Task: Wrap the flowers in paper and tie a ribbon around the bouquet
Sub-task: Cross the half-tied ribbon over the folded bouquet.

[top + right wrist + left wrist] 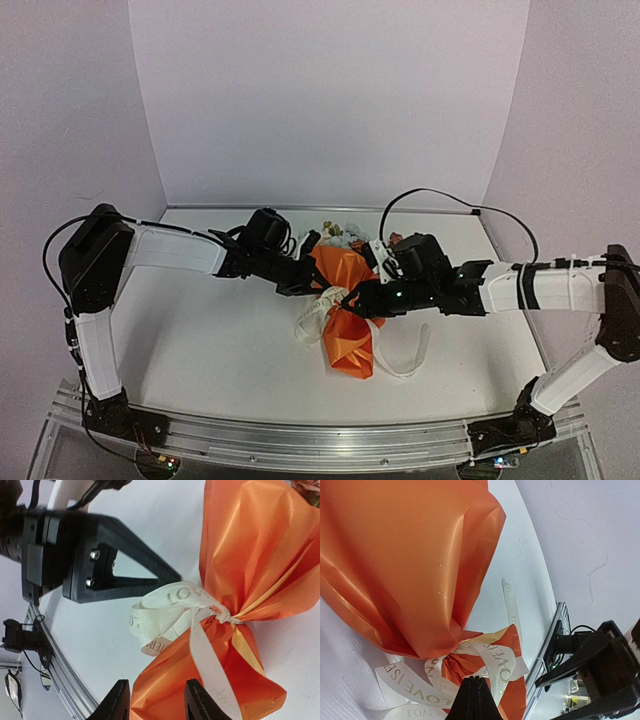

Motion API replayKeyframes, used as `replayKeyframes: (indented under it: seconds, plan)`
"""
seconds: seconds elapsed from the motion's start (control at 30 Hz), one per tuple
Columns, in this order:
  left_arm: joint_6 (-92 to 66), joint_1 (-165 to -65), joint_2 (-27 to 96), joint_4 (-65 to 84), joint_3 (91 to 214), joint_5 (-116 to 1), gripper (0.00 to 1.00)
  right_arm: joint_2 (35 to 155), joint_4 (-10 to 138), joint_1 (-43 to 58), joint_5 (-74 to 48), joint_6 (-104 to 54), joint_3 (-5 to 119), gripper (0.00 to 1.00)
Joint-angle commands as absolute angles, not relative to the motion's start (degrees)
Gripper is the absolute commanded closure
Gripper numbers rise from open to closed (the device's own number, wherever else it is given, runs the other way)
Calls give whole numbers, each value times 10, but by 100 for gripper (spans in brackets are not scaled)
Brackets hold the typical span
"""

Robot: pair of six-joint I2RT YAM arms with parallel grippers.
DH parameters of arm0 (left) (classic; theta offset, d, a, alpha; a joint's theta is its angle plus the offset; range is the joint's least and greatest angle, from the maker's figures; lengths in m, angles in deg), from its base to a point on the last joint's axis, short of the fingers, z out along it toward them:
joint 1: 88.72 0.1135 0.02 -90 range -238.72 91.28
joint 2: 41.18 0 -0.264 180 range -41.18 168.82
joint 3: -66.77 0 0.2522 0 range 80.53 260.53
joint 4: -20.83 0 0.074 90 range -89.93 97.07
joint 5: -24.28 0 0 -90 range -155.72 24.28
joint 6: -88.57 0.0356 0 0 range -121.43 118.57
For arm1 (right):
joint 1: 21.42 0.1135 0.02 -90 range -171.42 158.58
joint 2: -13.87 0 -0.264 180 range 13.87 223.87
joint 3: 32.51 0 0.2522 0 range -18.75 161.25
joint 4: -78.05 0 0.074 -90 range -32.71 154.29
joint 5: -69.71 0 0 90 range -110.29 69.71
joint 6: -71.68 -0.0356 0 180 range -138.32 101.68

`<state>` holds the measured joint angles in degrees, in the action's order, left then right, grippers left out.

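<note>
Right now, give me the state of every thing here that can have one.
paper, wrapped into a bundle, cinched at the waist.
ribbon, knotted around the paper's waist, loop and tails loose.
flowers, inside the paper, blooms poking from the far end.
left gripper, shut, tips at the ribbon's loop.
right gripper, open, close to the tied waist.

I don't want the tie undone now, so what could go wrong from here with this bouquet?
1. The left end effector is shut right at the ribbon loop; if it is pinching it, pulling away could loosen the knot or drag the bouquet.
2. The right end effector, open, straddles the paper tail and a loose ribbon end; withdrawing could snag them.
</note>
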<state>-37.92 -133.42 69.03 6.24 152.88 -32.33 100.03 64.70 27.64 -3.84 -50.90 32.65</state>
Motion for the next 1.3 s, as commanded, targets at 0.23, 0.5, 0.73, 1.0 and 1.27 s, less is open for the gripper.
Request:
replayKeyframes:
  seconds: [0.23, 0.5, 0.73, 1.0, 1.27]
  plan:
    - [-428, -1337, 671, 42, 1578, -267, 100, 1061, 594, 337, -93, -418, 396, 59]
    - [-420, -1336, 679, 24, 1597, -230, 100, 1120, 626, 338, -124, -401, 420, 57]
    - [-423, -1331, 683, 21, 1603, -219, 100, 1136, 660, 339, -144, -406, 423, 59]
    - [-438, -1326, 687, 28, 1606, -198, 100, 1076, 664, 344, -170, -403, 386, 60]
    - [-461, -1326, 690, 39, 1615, -174, 100, 1078, 657, 344, -173, -402, 403, 58]
